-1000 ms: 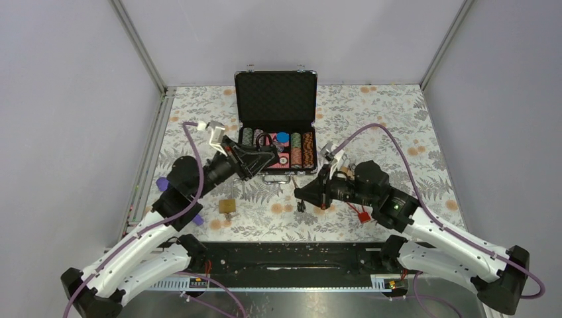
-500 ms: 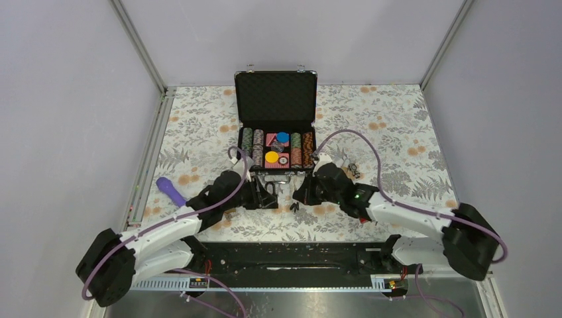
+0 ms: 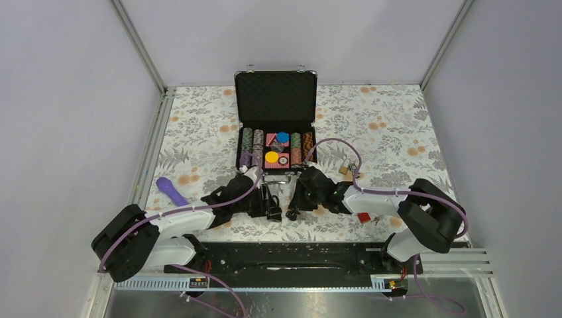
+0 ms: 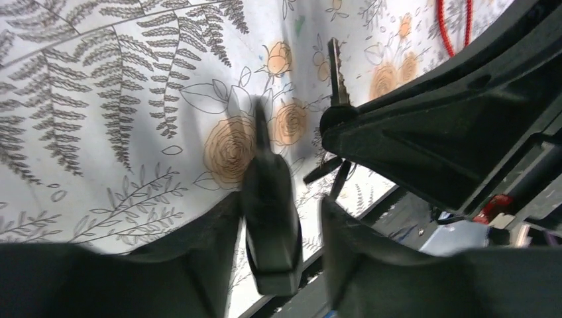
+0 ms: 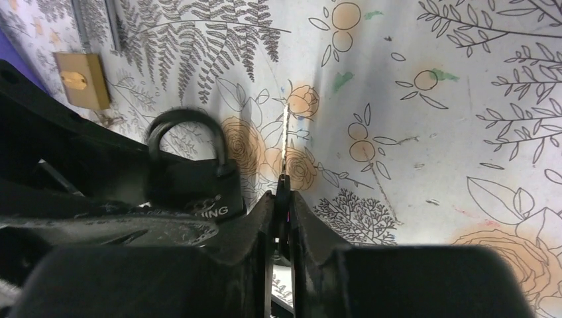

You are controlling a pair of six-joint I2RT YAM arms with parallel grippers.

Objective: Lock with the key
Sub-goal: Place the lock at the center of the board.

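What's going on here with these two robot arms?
The left claw is open around a black padlock over the flowered table, while the right claw pinches a key right beside it. The key is not in the lock yet. An open chip case sits behind them.

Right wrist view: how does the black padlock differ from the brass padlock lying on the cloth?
The black padlock with pale lettering is dark; the square brass padlock is golden. The black one is loose between the left tool's open fingers, next to the thin metal key pinched in the right tool; the brass one lies ungripped on the floral tablecloth, farther off. Both have blocky bodies.
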